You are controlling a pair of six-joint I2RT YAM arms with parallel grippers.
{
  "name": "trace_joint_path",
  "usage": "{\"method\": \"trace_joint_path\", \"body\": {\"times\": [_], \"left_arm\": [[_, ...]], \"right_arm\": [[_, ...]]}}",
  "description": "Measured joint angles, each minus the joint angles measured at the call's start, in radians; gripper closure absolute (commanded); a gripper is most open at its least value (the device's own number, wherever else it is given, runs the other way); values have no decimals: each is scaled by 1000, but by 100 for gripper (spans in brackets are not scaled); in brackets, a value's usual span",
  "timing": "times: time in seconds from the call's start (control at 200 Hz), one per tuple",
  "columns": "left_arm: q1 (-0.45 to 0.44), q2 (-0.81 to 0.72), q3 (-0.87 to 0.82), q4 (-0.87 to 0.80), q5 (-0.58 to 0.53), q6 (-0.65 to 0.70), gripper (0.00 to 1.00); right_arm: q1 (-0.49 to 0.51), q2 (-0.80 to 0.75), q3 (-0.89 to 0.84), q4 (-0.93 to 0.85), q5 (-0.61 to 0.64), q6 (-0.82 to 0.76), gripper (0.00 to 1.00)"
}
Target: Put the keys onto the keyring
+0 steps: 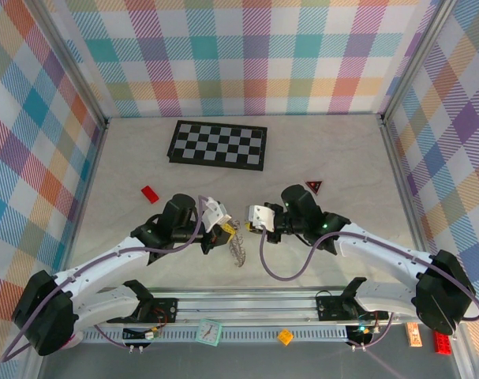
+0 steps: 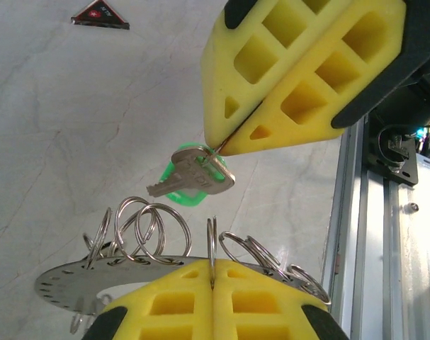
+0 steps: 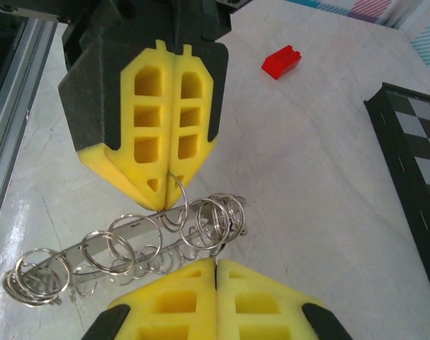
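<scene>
Threading in hand — left fingers (image 2: 190, 276) clenched on a wire loop (image 2: 212, 244) of the keyring (image 2: 66, 283), lower frame; right fingers (image 2: 222, 85) pinching the keys (image 2: 197, 177), dangling at centre. Next — likely fine alignment onto that loop.

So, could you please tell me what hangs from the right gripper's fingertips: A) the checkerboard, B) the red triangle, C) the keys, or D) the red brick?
C: in the left wrist view the right gripper is pinched shut on the keys, which dangle from its tips close to the keyring.
</scene>
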Motion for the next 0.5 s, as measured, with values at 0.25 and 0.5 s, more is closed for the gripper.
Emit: {"method": "trace_joint_path", "body": {"times": [0.25, 0.5], "left_arm": [[-9, 7, 2, 0, 15, -6, 100], [-13, 8, 2, 0, 18, -9, 100]], "right_arm": [[23, 0, 0, 17, -4, -22, 100], [45, 16, 0, 30, 0, -51, 100]]}}
